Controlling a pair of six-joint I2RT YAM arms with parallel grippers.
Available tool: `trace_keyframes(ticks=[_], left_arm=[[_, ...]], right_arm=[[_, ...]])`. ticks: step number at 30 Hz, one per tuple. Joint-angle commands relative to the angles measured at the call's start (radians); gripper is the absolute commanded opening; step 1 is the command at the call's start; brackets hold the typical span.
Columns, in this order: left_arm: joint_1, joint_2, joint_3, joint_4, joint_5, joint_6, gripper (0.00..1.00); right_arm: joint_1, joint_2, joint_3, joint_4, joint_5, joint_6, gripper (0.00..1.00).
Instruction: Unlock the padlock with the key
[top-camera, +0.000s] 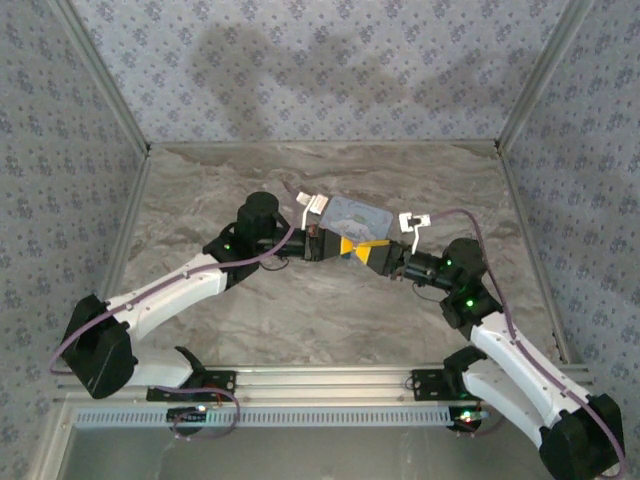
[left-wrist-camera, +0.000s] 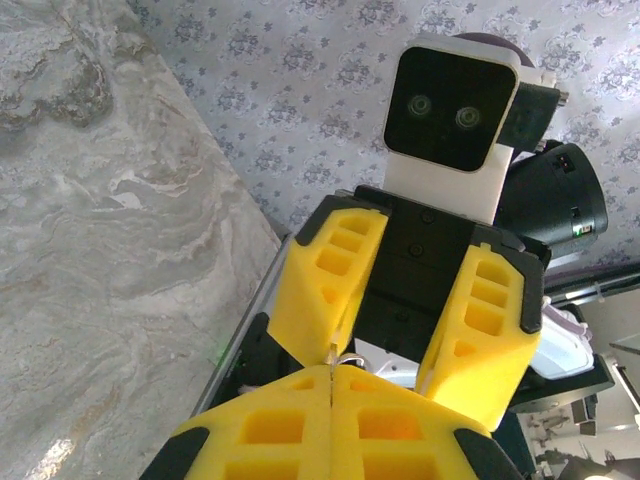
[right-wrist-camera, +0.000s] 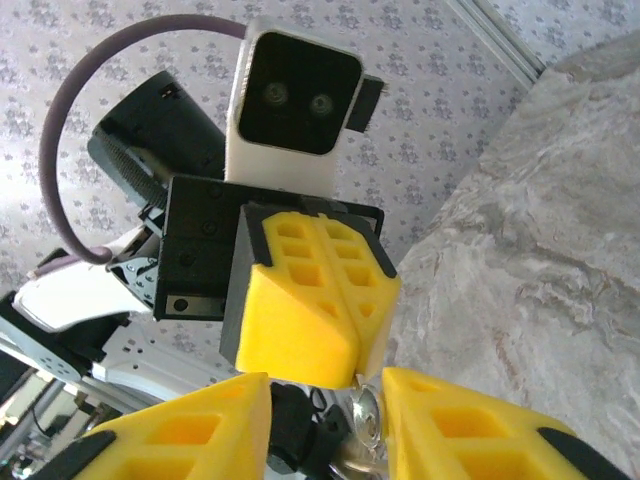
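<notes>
The left gripper has its jaws closed on what seems to be the key, held above mid-worktop. The right gripper has its jaws apart around it. If they pinch off-centre, the key may twist loose and drop. Two grippers, one key; padlock too small to tell.

Grey-and-white marbled stone-look tabletop, bare across most of its surface. A light blue rectangular printed box sits near the middle.
</notes>
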Motion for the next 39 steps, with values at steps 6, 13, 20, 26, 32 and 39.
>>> trace_keyframes(ticks=[6, 13, 20, 26, 32, 39], left_arm=[[0.002, -0.018, 0.009, 0.036, 0.019, -0.005, 0.0], [0.001, -0.019, 0.014, 0.032, 0.029, 0.001, 0.0], [0.003, -0.023, 0.017, 0.032, 0.037, 0.006, 0.0], [0.002, -0.024, 0.012, 0.033, 0.048, 0.003, 0.0], [0.002, -0.023, 0.011, 0.044, 0.051, -0.006, 0.0], [-0.003, -0.017, 0.011, 0.05, 0.047, -0.009, 0.0]], right_arm=[[0.026, 0.007, 0.029, -0.026, -0.022, -0.044, 0.27], [0.024, 0.012, 0.031, -0.049, -0.007, -0.058, 0.29], [0.002, -0.006, 0.027, -0.067, -0.012, -0.061, 0.19], [-0.022, -0.028, 0.023, -0.088, -0.002, -0.063, 0.37], [-0.021, -0.017, 0.035, -0.083, -0.008, -0.063, 0.27], [-0.004, -0.005, 0.039, -0.076, -0.013, -0.07, 0.16]])
